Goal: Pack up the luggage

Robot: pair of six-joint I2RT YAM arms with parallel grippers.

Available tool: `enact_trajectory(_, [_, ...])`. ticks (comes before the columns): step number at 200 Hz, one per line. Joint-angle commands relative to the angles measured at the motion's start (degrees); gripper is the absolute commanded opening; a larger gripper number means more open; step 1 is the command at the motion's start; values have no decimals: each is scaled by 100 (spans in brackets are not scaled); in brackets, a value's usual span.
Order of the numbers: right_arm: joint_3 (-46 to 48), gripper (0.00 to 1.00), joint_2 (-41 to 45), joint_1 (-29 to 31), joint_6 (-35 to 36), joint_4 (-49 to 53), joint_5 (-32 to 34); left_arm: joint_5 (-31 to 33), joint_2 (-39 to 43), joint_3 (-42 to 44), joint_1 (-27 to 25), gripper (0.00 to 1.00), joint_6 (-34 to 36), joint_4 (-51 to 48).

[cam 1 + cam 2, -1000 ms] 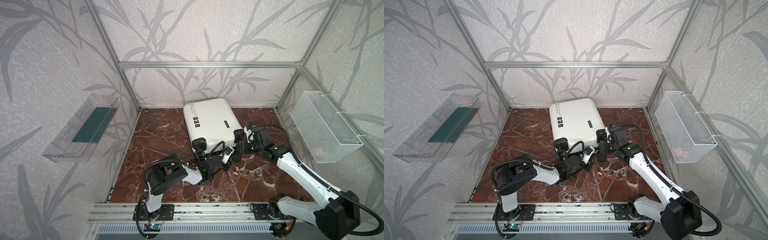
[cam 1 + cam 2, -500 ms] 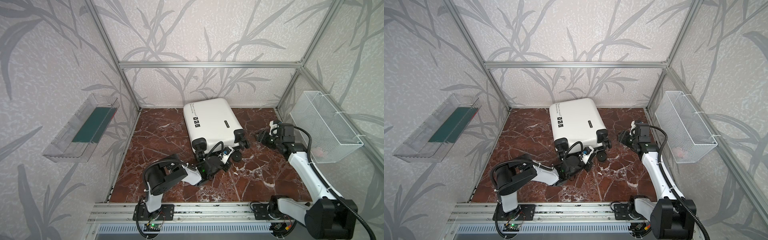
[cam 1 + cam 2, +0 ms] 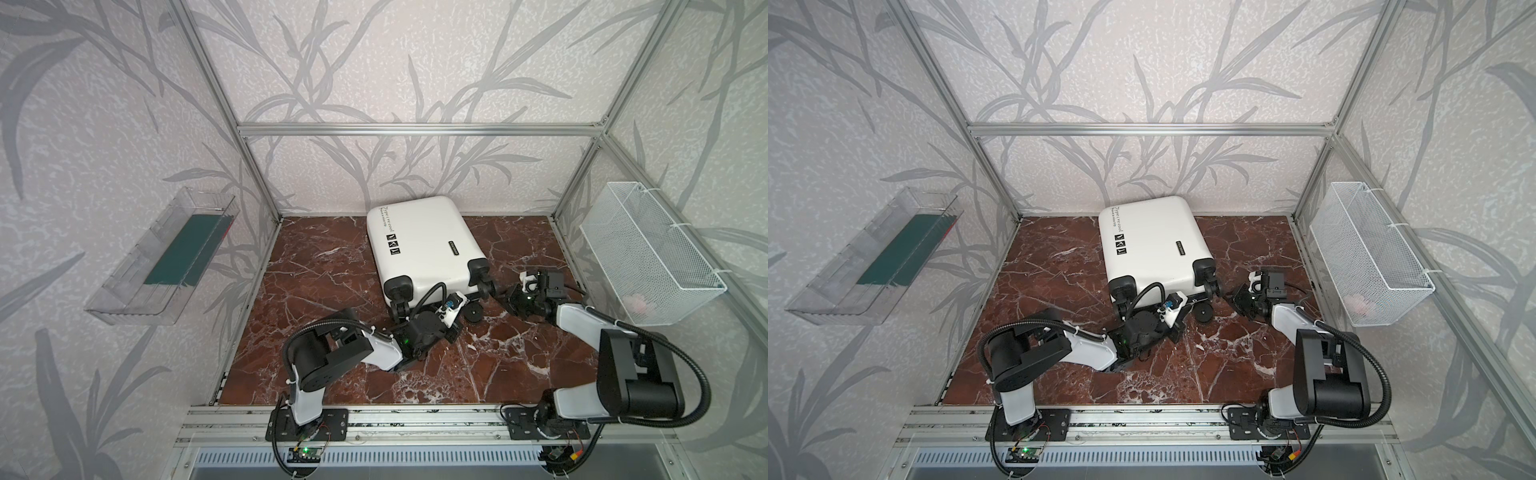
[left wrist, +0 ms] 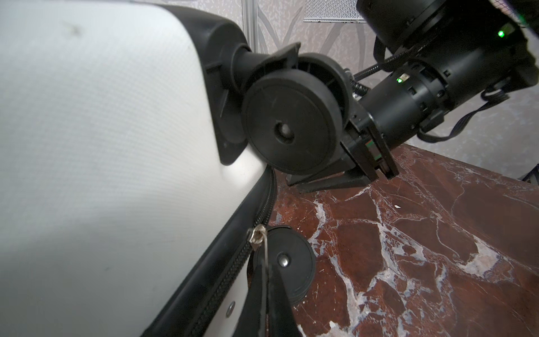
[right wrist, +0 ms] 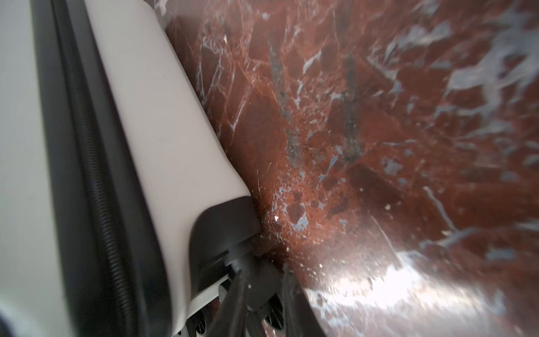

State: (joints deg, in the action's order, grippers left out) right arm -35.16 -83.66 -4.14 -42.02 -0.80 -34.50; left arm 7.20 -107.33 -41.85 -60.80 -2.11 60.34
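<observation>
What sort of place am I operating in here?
Most likely a purpose-built robot test cell, not a real room. An aluminium frame holds wallpapered panels, the floor is a marble-patterned board, and both arm bases are bolted to a rail at the front.

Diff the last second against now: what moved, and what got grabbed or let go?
The right gripper swung out toward the wire mesh basket, then came back in. Its fingers now straddle the suitcase's nearest caster wheel, but a firm clamp isn't certain. Unchanged: the left gripper is shut on the zipper pull, and the suitcase lies closed in the same spot.
</observation>
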Motion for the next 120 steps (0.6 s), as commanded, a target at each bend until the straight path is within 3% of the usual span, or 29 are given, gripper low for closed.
enact_trajectory(1, [165,22,-264,61,-275,-834,-310,-493,249,-28,-103,0,36,330])
enact_trajectory(58, [358,19,-995,480,-543,-1768,-461,-452,277,12,-100,0,18,295])
enact_trajectory(120, [668,15,-952,1047,-673,-2064,-352,-552,279,72,-109,0,-92,261])
